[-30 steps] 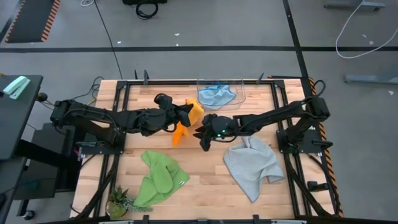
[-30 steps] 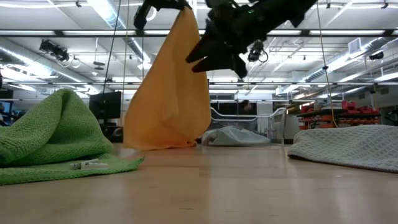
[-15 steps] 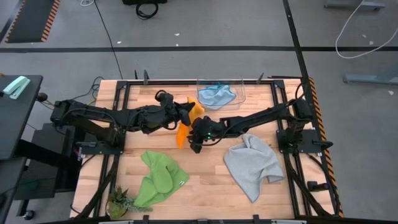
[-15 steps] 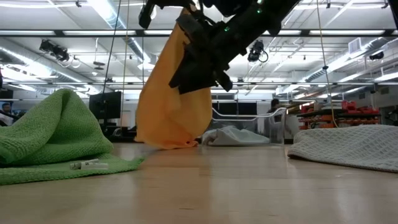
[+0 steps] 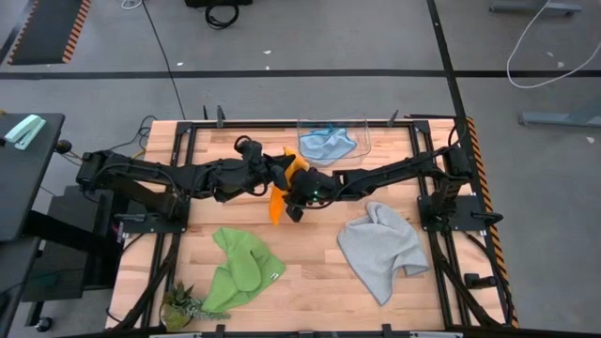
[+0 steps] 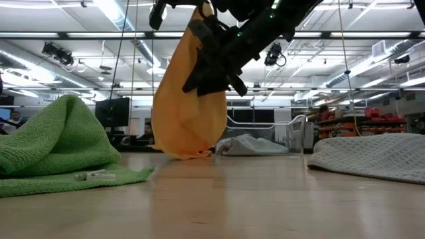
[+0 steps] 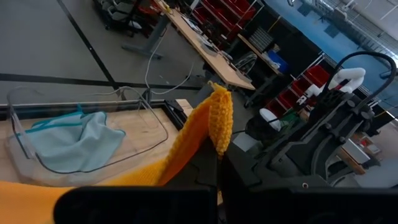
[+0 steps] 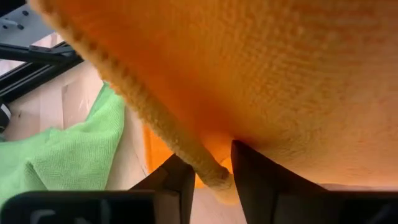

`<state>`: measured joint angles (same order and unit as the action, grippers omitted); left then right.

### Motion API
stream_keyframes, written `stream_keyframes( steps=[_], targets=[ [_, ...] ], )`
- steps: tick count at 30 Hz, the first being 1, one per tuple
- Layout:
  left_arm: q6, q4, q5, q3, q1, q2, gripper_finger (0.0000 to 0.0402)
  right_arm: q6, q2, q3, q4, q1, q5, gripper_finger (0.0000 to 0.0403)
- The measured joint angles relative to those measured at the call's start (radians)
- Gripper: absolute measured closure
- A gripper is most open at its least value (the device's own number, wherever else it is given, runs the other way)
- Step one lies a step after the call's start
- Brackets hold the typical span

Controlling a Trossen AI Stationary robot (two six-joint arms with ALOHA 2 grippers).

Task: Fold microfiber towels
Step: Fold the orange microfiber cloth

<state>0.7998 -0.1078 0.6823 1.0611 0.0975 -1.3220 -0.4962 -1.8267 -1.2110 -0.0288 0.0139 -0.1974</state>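
Nearest the low camera, the green towel [image 6: 56, 146] was seen heaped on the table [image 6: 232, 199], with a small white tag lying on it near its edge. Level with it on the other side, the grey towel [image 6: 372, 154] lay crumpled flat.

Farther back, between the two, the yellow-orange towel [image 6: 186, 106] was held up above the table, its lower end hanging just over the wood. It was gripped at its top corner by the left claw [image 7: 217, 171], whose fingers were pressed tight on the cloth. The right claw [image 8: 208, 171] was placed against the side of the same towel, lower than the left claw; its fingers [image 8: 255, 174] stood narrowly apart with a rolled edge of the orange cloth between them. Whether that edge was actually pinched could not be told.

From above, both claws were seen to meet at the yellow-orange towel near the table's middle [image 5: 280, 188].

Beyond the yellow-orange towel, at the far edge of the table, the light blue towel [image 5: 326, 143] lay inside a clear plastic tray [image 5: 366, 131].
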Motion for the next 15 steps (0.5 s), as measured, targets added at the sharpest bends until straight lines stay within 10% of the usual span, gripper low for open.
stream_keyframes(
  steps=[7, 15],
  targets=[
    [0.000, -0.001, 0.000, 0.000, 0.000, 0.000, 0.0394, 0.032, 0.000, 0.000, 0.000, 0.007, 0.018, 0.0390],
    [-0.020, 0.003, -0.001, -0.001, 0.000, 0.000, 0.0394, 0.069, 0.013, 0.000, -0.114, 0.048, -0.003, 0.0398]
  ],
)
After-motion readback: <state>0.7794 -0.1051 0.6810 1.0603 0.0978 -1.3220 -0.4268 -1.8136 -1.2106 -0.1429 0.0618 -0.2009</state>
